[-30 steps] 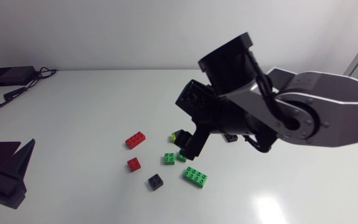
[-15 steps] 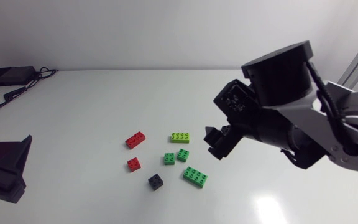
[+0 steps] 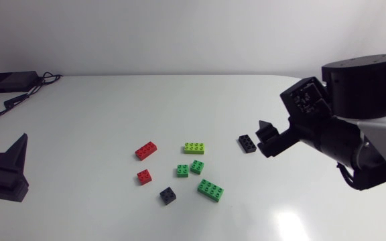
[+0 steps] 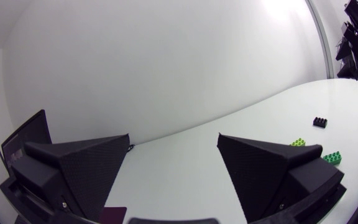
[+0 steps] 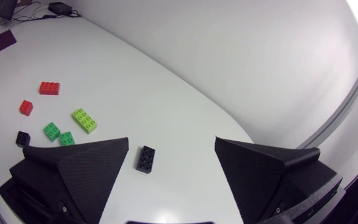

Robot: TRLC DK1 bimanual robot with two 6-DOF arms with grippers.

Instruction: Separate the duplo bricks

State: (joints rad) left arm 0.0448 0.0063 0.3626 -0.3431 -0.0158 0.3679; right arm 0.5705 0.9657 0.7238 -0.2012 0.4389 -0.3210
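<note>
Over white tabletop (image 3: 99, 114), hovering between picks with right fingers (image 5: 79, 168) released beside black brick (image 3: 247, 143) lying apart from brick cluster (image 3: 182, 170); idling with left fingers (image 4: 266, 168) spread; next, probably drawing right fingers back to the right, away from bricks.

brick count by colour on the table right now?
red bricks: 2
green bricks: 3
lime brick: 1
black bricks: 2
Total: 8
</note>
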